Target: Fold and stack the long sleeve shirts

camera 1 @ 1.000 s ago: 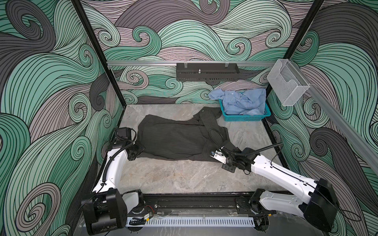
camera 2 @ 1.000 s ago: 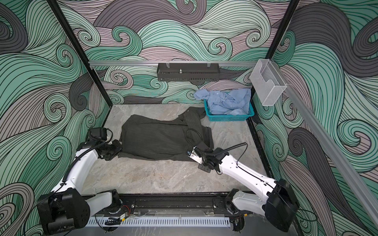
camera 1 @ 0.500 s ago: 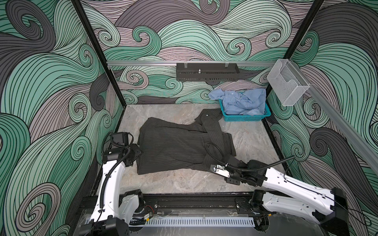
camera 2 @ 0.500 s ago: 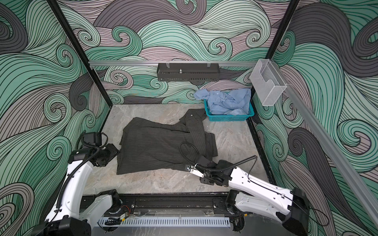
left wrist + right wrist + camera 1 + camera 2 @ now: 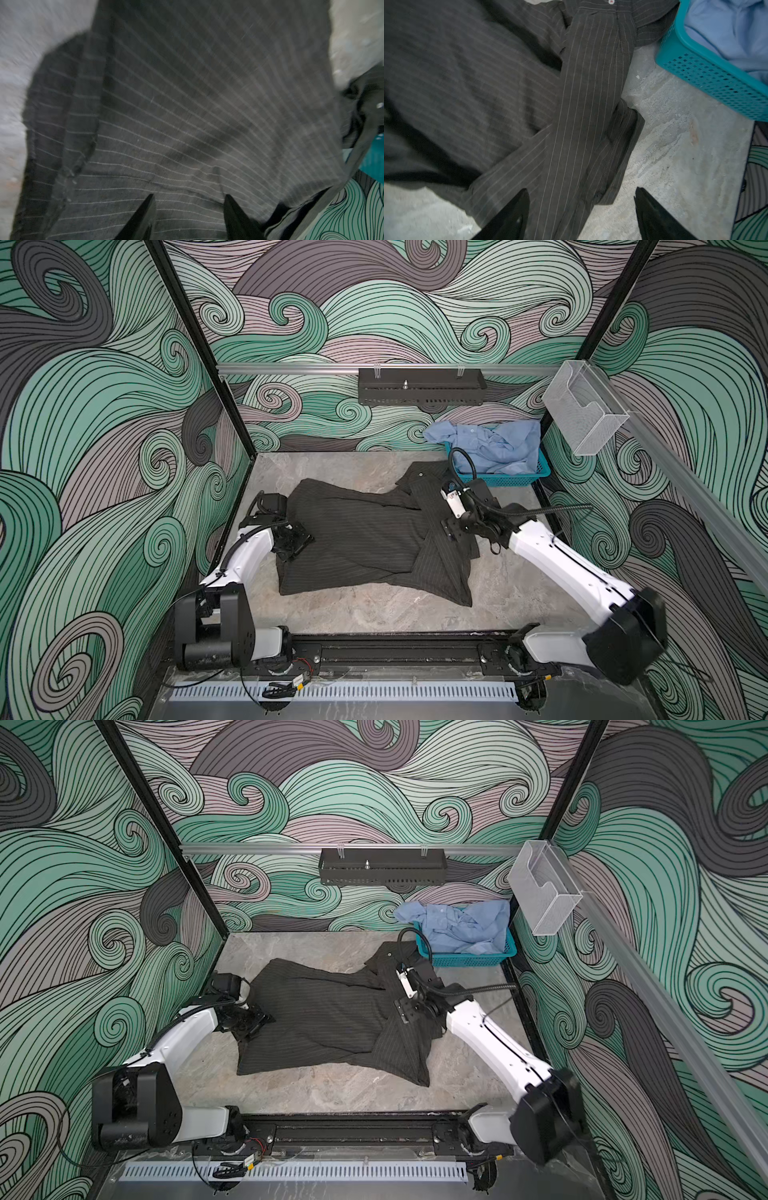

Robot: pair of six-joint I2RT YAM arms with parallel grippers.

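Note:
The dark charcoal pinstriped shirt (image 5: 365, 539) (image 5: 328, 1023) lies spread on the marble table, with one sleeve (image 5: 587, 104) folded across its right side. The light blue shirt (image 5: 490, 445) (image 5: 461, 925) sits crumpled in the teal basket. My left gripper (image 5: 297, 540) (image 5: 254, 1021) hovers at the dark shirt's left edge. In the left wrist view it (image 5: 189, 199) is open over striped cloth (image 5: 197, 93), holding nothing. My right gripper (image 5: 451, 527) (image 5: 402, 1011) is above the folded sleeve. It (image 5: 581, 193) stands open above the sleeve's edge.
The teal mesh basket (image 5: 498, 480) (image 5: 708, 76) stands at the back right corner, close to my right wrist. A black tray (image 5: 419, 387) hangs on the back wall and a white mesh holder (image 5: 582, 414) on the right wall. The arms' base rail (image 5: 395, 651) runs along the front.
Both grippers went from shut on the dark shirt's edges to open. They dragged it toward the front, let go, then moved back over it. The shirt now lies nearer the front.

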